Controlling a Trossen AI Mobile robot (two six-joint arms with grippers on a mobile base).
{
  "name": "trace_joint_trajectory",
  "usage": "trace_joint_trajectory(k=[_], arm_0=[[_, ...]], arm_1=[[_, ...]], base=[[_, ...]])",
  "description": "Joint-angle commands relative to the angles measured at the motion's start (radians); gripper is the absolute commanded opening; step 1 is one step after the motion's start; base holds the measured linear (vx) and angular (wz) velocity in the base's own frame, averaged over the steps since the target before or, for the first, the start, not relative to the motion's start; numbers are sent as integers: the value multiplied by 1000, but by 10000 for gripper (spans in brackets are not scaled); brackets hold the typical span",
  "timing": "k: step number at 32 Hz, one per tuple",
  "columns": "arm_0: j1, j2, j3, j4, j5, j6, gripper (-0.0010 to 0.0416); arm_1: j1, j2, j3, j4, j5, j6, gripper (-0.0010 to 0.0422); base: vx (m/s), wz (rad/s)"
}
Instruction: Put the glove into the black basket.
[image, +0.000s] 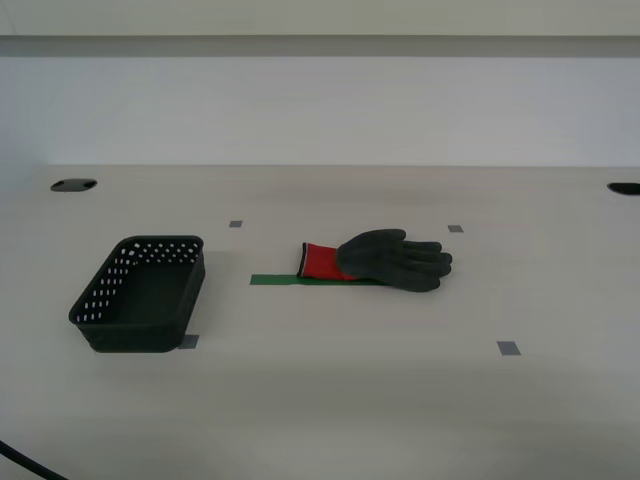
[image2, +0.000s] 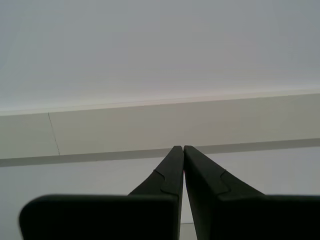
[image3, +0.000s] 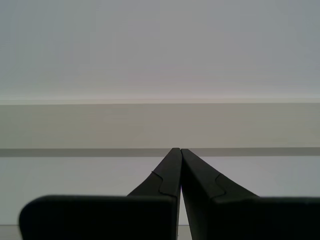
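Observation:
The dark grey glove (image: 395, 259) with a red cuff lies flat on the table near the middle, fingers toward the exterior view's right, its cuff over a strip of green tape (image: 275, 280). The black basket (image: 142, 293) with perforated sides stands empty to the exterior view's left of it. Neither arm shows in the exterior view. My first gripper (image3: 179, 150) is shut with nothing between its fingers and points at a pale wall. My second gripper (image2: 183, 147) is also shut and empty, facing the same wall. Neither wrist view shows the glove or the basket.
Small grey tape squares (image: 509, 348) mark the pale table. Two dark holes sit near the back edge, one at each side (image: 73, 185). A white wall rises behind the table. A black cable crosses the near corner (image: 25, 465).

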Motion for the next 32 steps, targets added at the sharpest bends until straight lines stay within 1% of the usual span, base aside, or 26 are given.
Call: trace_joint_trajectory(k=[1, 3, 4, 5, 6, 7, 9, 11, 15, 17, 18, 19, 21, 22, 24, 25, 31, 32], arm_0=[[1, 0, 2, 2, 0, 0, 1], [1, 0, 2, 2, 0, 0, 1], [1, 0, 2, 2, 0, 0, 1], [1, 0, 2, 2, 0, 0, 1], [1, 0, 2, 2, 0, 0, 1], [1, 0, 2, 2, 0, 0, 1], [1, 0, 2, 2, 0, 0, 1], [1, 0, 2, 2, 0, 0, 1], [1, 0, 2, 2, 0, 0, 1], [1, 0, 2, 2, 0, 0, 1], [1, 0, 2, 2, 0, 0, 1], [1, 0, 2, 2, 0, 0, 1], [1, 0, 2, 2, 0, 0, 1], [1, 0, 2, 2, -1, 0, 1], [1, 0, 2, 2, 0, 0, 1], [1, 0, 2, 2, 0, 0, 1], [1, 0, 2, 2, 0, 0, 1], [1, 0, 2, 1, 0, 0, 1]], arm_1=[[-1, 0, 2, 3, 5, -4, 0], [-1, 0, 9, -15, 45, -28, 0], [-1, 0, 18, -42, 81, -56, 0], [-2, 0, 27, -66, 105, -72, 0], [-5, 0, 44, -123, 133, -97, 0], [-11, 0, 56, -164, 137, -103, 0], [-27, 0, 86, -269, 137, -95, 0], [-54, 1, 127, -408, 137, -66, 0], [-122, 1, 178, -541, 137, -18, 0], [-160, 1, 195, -583, 137, -18, 0], [-192, 1, 208, -616, 137, -18, 0], [-226, 16, 226, -652, 135, -19, 0], [-263, 44, 255, -704, 135, -19, 0], [-293, 89, 290, -747, 135, -19, 0], [-326, 142, 327, -788, 135, -19, 0], [-355, 211, 366, -816, 135, -19, 0], [-449, 454, 516, -884, 136, -11, 0], [-472, 529, 571, -900, 136, -11, 0]], base=[[0, 0], [0, 0], [0, 0], [0, 0], [0, 0], [0, 0], [0, 0], [0, 0], [0, 0], [0, 0], [0, 0], [0, 0], [0, 0], [0, 0], [0, 0], [0, 0], [0, 0], [0, 0]])
